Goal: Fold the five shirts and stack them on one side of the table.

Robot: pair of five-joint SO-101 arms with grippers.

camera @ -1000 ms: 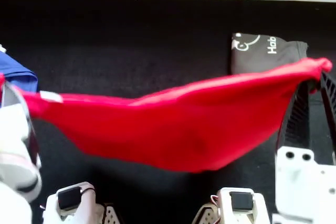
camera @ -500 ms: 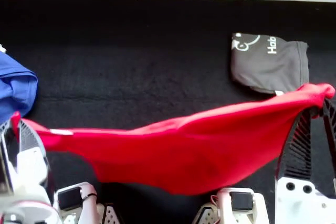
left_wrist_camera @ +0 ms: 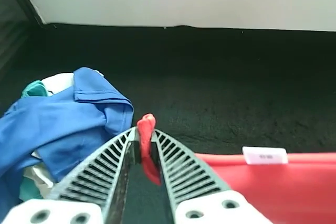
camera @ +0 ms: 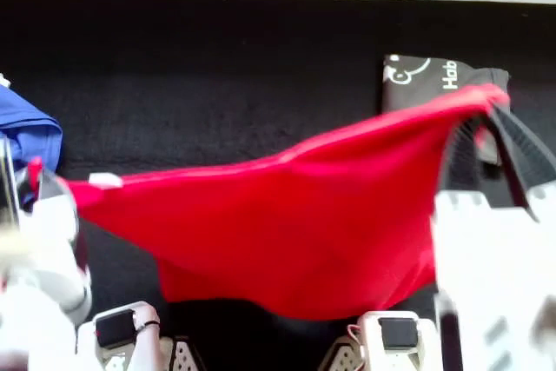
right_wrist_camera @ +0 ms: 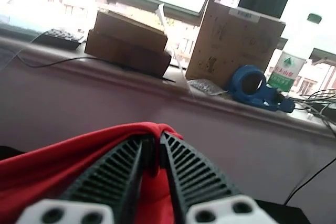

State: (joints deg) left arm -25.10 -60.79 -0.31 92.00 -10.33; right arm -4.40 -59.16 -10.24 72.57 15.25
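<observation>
Holding a red shirt [camera: 295, 223] stretched in the air between the two arms, over the black desk [camera: 217, 58]. Left tool [left_wrist_camera: 143, 129] pointing out across the desk near its left side, clamping one red corner, a pinch of cloth standing up between the ribbed fingers [left_wrist_camera: 184, 174]. Right tool [right_wrist_camera: 152, 142] raised and tilted upward toward a window ledge [right_wrist_camera: 157, 85], likewise clamping the opposite red corner. Cloth sagging in a broad belly between the two grips, close to the arm bases, a white label [camera: 104, 180] showing near the left end.

Lying just beside the left tool: a crumpled blue shirt [left_wrist_camera: 63, 124] over teal and white cloth [left_wrist_camera: 37, 87] at the desk's left edge. Resting toward the far right of the desk: a folded dark grey shirt [camera: 417, 84], partly hidden behind the raised red edge.

Compared with half a second earlier: right tool carrying its corner higher and inward from the right edge, now crossing in front of the grey shirt. Left corner dropping slightly. Cloth sloping more steeply up to the right.
</observation>
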